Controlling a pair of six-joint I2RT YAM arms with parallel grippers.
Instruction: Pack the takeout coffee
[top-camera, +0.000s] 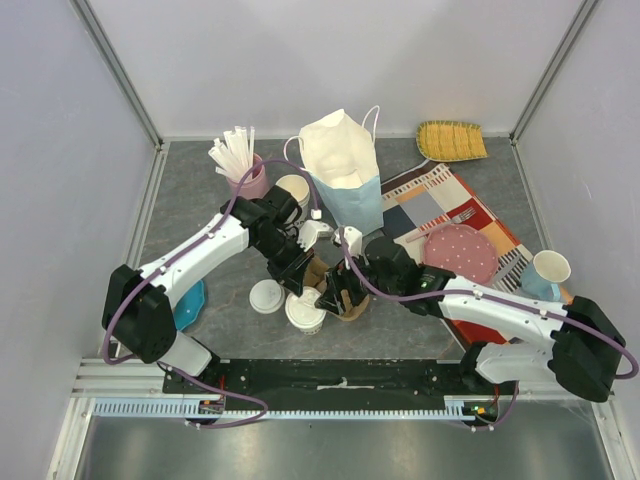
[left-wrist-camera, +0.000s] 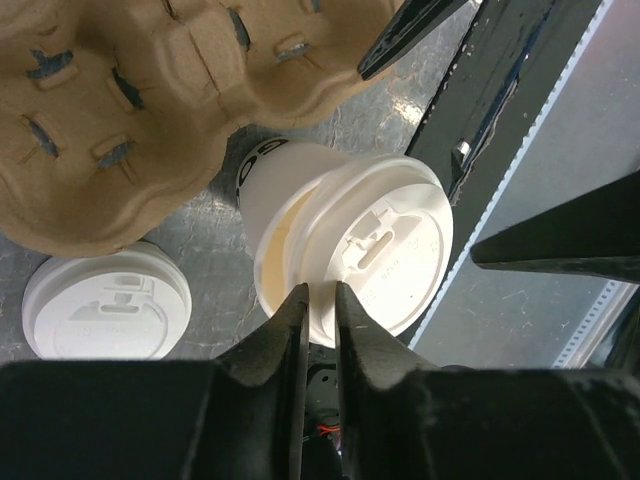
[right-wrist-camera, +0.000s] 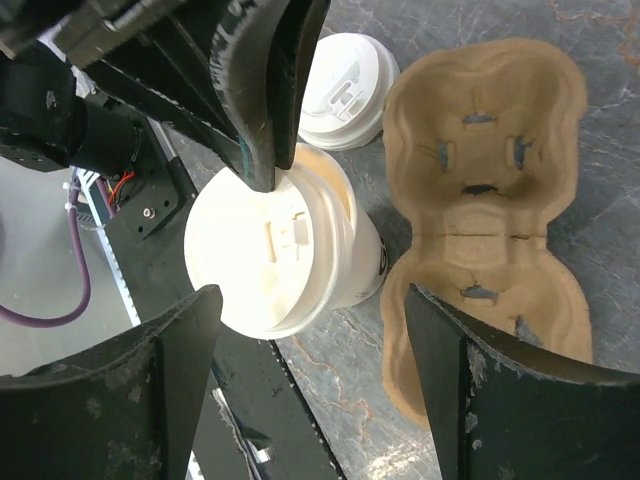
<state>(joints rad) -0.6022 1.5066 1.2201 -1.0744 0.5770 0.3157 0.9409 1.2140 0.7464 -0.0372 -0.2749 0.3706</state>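
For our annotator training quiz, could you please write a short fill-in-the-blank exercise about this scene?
1. The right gripper stands ____, one finger on each side of the takeout coffee.
2. The brown cup carrier is ____: no cup sits in it.
3. Exactly ____ loose lid lies on the table.
4. The straws stand in a ____ holder.
Missing words: open, empty, one, pink.
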